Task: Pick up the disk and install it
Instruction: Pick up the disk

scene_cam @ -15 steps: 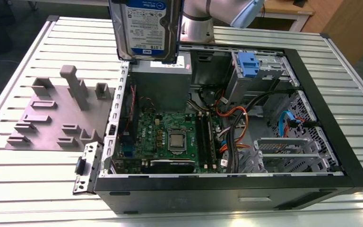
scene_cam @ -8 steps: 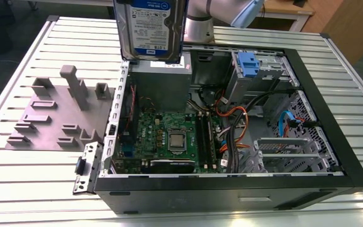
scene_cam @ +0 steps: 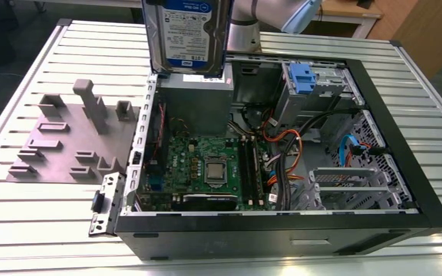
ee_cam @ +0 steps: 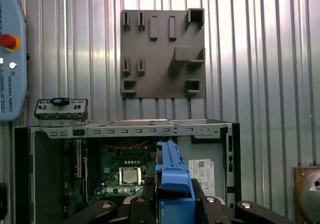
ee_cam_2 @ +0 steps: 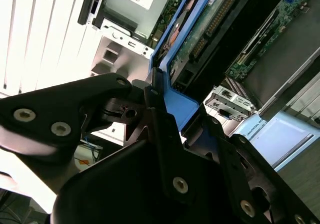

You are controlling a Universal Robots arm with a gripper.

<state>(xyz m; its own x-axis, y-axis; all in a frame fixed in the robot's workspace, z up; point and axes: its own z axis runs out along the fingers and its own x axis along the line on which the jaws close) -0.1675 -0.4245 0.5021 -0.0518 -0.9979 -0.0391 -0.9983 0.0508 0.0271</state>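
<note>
The gripper [ee_cam_2: 167,107] is clamped on the blue edge rail of the disk [scene_cam: 186,34]. It holds the disk upright, label outward, high above the open computer case [scene_cam: 267,236], seemingly to clear the case walls and the grey power supply [scene_cam: 198,103].

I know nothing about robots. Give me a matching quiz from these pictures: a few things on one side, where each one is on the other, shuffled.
Things:
1. disk
2. grey moulded tray
3. green circuit board

Places:
A. flat on the slatted table, outside the computer case
B. inside the open computer case
C. clamped in the gripper, above the computer case

Pairs: 1-C, 2-A, 3-B
</note>
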